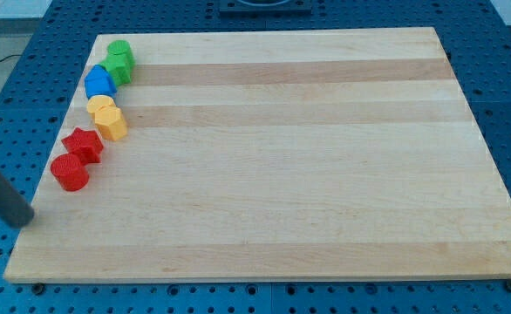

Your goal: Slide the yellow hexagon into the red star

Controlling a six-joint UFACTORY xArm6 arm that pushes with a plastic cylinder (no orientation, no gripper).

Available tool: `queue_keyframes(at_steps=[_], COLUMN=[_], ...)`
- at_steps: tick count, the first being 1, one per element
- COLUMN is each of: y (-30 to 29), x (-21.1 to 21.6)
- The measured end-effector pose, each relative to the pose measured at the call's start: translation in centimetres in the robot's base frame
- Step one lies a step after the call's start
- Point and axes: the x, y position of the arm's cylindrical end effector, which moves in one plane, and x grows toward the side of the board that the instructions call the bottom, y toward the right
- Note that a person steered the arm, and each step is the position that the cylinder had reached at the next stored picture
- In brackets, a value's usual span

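- Pushing is all I can do here: I end in a bare rod with no fingers, so nothing is spread, pressed together or pinching.
- My tip (24, 220) sits at the view's lower left, just off the desk's (282, 174) left edge, over the blue perforated base (3, 262) (the rod's upper length runs out of the picture to the left).
- From my tip, the whole row of blocks lies up and to the right, hugging the desk's left edge; none of them touches the tip.
- Nearest to my tip is the red cylinder (69, 173), then the red star (84, 143) just beyond it and touching it.
- The yellow hexagon (112, 125) lies further up-right of the star, very close to it (a sliver of a gap or bare contact, I cannot tell which).
- Another yellow block (102, 107) sits tight against the hexagon's far side; beyond it come the blue block (100, 82) and two green blocks (119, 59).
- The relation that matters: the hexagon is on the far side of the star from my tip, so, in my judgement, the tip must go round to the hexagon's upper-right side and push down-left.
- That far side is crowded by the other yellow block, which could get carried along.
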Motion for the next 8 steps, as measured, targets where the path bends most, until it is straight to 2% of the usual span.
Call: queue_keyframes(at_steps=[1,2,3,4,5,6,8], y=[6.9,15.4,20.8,21.4,20.8,17.7,8.3], x=[0.9,-0.8,-6.5,-13.5,-18.2,-20.7,-19.8])
